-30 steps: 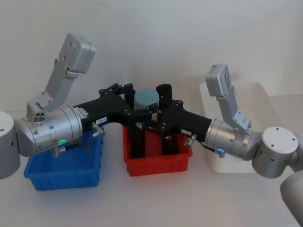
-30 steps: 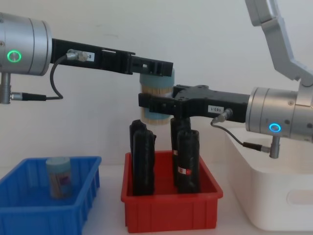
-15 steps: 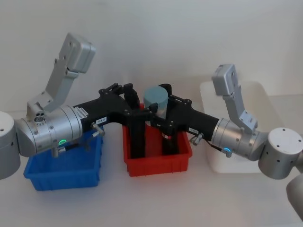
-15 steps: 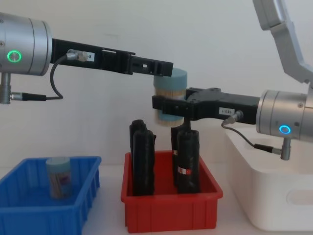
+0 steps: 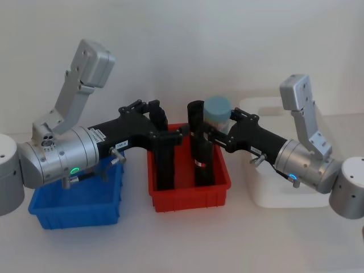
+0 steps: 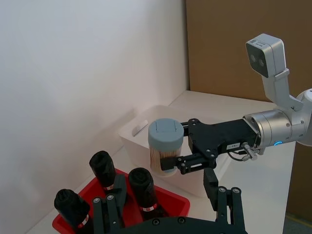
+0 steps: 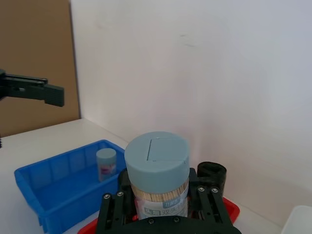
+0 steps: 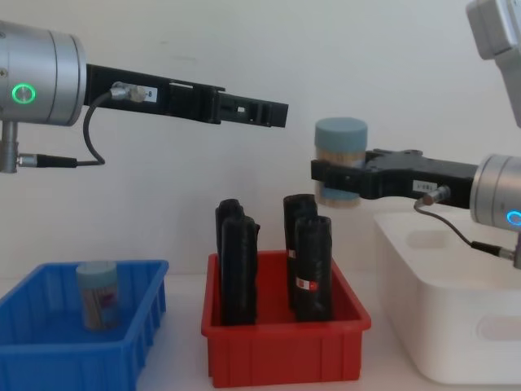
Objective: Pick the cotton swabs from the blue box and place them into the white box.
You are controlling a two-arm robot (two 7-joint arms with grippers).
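Right pincer (image 8: 338,181) pinching cotton swabs tub (image 8: 341,151), label unreadable; left pincer (image 8: 270,114) spread, over red bin (image 8: 285,352).

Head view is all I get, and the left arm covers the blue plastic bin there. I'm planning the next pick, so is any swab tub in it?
Observer: Yes. The chest view shows one small clear cotton-swab tub with a pale blue lid standing upright in the low blue plastic bin.
Operator: Is the left claw free for it?
Observer: The left wrist view shows the left claw open and empty.
Operator: Where is the carried tub?
Observer: In the chest view the right claw is shut on a second such tub. It hangs short of the deep white plastic tub, and from there it looks to be above the right end of the red plastic bin.
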